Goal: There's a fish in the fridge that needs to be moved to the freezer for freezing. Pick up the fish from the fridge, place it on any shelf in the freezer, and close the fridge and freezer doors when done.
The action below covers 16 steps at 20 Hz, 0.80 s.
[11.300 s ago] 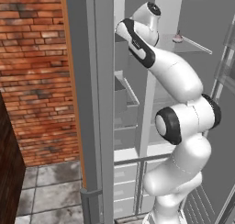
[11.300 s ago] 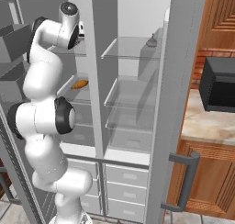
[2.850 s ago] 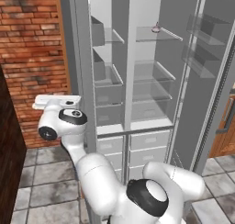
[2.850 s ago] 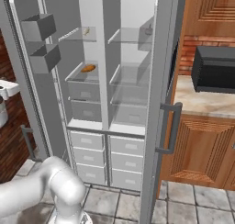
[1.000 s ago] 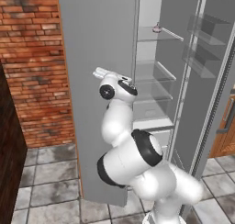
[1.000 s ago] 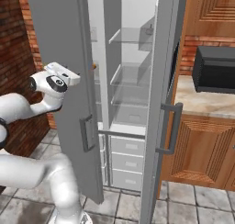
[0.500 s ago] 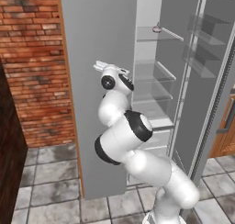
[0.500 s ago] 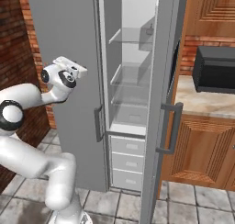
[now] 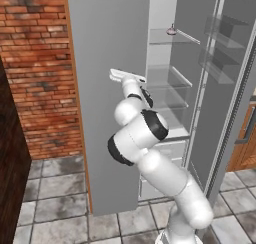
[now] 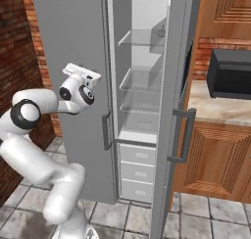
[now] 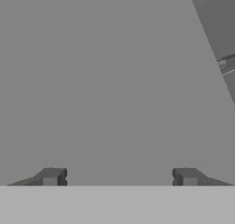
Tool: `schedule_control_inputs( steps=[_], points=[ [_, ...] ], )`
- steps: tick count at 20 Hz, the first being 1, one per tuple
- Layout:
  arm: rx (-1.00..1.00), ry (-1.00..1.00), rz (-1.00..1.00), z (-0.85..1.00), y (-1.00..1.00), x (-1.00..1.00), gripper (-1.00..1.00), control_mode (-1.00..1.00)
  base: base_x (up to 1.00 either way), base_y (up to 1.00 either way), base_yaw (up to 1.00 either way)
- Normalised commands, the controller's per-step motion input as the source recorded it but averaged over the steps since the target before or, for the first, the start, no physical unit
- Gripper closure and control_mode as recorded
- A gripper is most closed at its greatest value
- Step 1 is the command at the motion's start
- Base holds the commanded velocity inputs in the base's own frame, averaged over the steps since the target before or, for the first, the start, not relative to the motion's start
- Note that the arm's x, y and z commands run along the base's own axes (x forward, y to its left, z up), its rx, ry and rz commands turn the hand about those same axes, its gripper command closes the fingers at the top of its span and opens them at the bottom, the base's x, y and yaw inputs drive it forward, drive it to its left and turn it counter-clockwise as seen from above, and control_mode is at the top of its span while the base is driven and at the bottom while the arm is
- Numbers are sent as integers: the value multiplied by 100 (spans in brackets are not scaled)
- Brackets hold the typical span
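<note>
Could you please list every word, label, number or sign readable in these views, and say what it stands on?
There is no readable text: the freezer door, the fridge door, the microwave and the gripper all show plain surfaces without lettering.

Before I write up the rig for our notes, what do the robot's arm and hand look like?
The arm is made of glossy white rounded segments with dark grey to black rings at the joints. The hand sits on a flat white block and has two small dark grey square-tipped fingers. No cables or markings are visible.
</note>
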Motion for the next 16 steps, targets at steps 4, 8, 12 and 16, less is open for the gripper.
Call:
schedule_control_inputs(
  steps=[4, 8, 12, 16],
  points=[
    [-1, 0, -1, 57, 0, -93, -100, -100, 0, 0, 0],
    [-2, 0, -2, 78, -3, -97, -100, -100, 0, 0, 0],
    [-4, 9, -6, 86, -9, -85, -100, -100, 0, 0, 0],
    [-14, 32, 0, 97, -13, -76, -100, -100, 0, 0, 0]
  ],
)
